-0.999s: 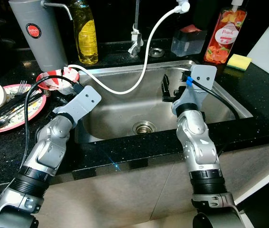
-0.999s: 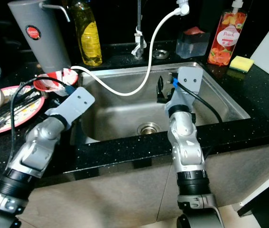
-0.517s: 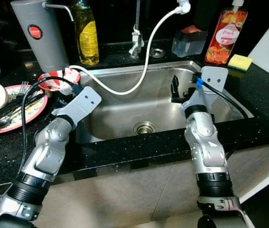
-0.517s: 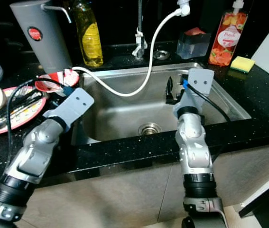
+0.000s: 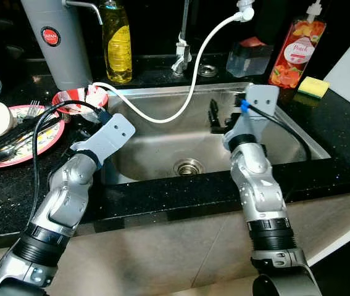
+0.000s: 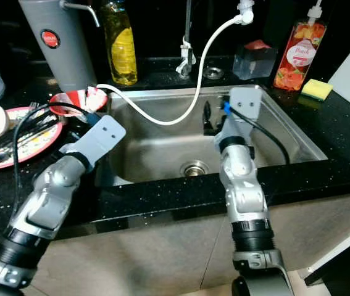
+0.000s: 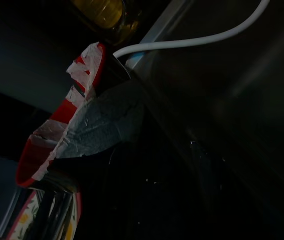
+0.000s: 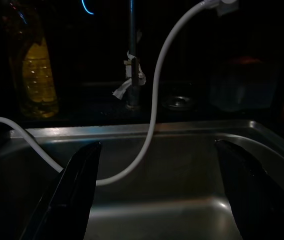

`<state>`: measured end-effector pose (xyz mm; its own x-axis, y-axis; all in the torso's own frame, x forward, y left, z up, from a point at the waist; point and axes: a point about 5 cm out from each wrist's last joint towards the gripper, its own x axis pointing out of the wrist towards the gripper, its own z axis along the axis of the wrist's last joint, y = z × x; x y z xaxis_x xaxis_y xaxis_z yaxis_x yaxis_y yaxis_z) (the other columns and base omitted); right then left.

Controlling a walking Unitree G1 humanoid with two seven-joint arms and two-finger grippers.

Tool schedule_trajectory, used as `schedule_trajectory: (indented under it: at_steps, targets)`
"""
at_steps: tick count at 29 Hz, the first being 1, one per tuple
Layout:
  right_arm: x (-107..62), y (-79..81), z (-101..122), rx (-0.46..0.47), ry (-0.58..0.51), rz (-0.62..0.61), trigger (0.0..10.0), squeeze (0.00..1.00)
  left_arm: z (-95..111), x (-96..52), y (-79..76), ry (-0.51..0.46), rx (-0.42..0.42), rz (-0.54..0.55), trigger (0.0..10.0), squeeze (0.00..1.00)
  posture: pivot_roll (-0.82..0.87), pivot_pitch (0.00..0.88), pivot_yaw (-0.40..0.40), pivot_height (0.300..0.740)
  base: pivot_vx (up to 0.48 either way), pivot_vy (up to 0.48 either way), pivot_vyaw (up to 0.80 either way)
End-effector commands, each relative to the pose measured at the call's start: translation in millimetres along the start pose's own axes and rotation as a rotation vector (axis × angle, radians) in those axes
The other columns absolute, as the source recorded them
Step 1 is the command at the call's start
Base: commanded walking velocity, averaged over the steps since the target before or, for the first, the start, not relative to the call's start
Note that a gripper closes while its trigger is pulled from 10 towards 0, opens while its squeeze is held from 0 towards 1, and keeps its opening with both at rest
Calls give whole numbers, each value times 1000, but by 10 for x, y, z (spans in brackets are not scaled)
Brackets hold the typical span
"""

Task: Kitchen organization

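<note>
Black counter | right claw open over sink | red bowl beside left claw, state unclear

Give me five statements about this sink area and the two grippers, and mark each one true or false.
1. The right gripper is open over the sink. True.
2. The white hose hangs clear above the sink without entering it. False: it dips down into the basin and runs out over the rim toward the left counter.
3. A yellow sponge lies on the counter to the right of the sink. True.
4. The right gripper holds the peach soap bottle. False: the bottle stands on the counter behind the sink, and the gripper holds nothing.
5. The red and white bowl sits inside the sink. False: it sits on the counter at the sink's left corner.
</note>
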<state>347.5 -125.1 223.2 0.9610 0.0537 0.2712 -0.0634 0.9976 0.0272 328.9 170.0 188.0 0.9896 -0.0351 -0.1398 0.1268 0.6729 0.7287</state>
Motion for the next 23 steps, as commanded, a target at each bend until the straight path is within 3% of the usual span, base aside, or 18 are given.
schedule_trajectory:
  at_steps: [1,3,4,6,7,9,10,13,15,16,17,18,19,21,22,23]
  targets:
    - [24,2,23,6,-11,-1,10000,0,38,14,2,-16,-62,-26,10000,0,103,0,-23,740,0,0,0]
    - [20,-20,31,3,-14,-6,10000,0,175,-11,105,-71,-168,-28,10000,0,100,0,-21,740,0,0,0]
    - [20,-20,31,3,-14,-6,10000,0,175,-11,105,-71,-168,-28,10000,0,100,0,-21,740,0,0,0]
    - [14,-55,26,0,-13,-17,10000,0,411,-64,253,-190,-378,-43,10000,0,102,0,-18,740,0,0,0]
    - [14,-55,26,0,-13,-17,10000,0,411,-64,253,-190,-378,-43,10000,0,102,0,-18,740,0,0,0]
    - [18,-75,15,0,-11,-27,10000,0,622,-144,352,-290,-617,-183,10000,0,106,0,-14,740,0,0,0]
    - [21,-75,12,1,-11,-29,10000,0,680,-177,362,-313,-691,-256,10000,0,106,0,-14,740,0,0,0]
    - [30,-59,18,3,-15,-27,10000,0,779,-252,396,-406,-668,-344,10000,0,99,0,-6,740,0,0,0]
    - [38,-48,35,6,-23,-27,10000,0,835,-257,433,-447,-773,-375,10000,0,99,0,-4,740,0,0,0]
    - [38,-55,36,7,-25,-30,10000,0,825,-197,512,-431,-870,-330,10000,0,99,0,-3,740,0,0,0]
    - [38,-55,36,7,-25,-30,10000,0,825,-197,512,-431,-870,-330,10000,0,99,0,-3,740,0,0,0]
    - [38,-62,34,7,-25,-33,10000,0,795,-135,584,-398,-950,-274,10000,0,101,0,-2,740,0,0,0]
    - [38,-62,34,7,-25,-33,10000,0,795,-135,584,-398,-950,-274,10000,0,101,0,-2,740,0,0,0]
    - [35,-74,28,7,-24,-38,10000,0,739,-93,789,-481,-1070,-122,10000,0,104,0,2,740,0,0,0]
    - [36,-74,28,7,-24,-39,10000,0,722,-100,847,-516,-1091,-83,10000,0,105,0,3,740,0,0,0]
    - [34,-75,29,9,-26,-41,10000,0,672,-66,870,-478,-1142,-81,10000,0,109,0,4,740,0,0,0]
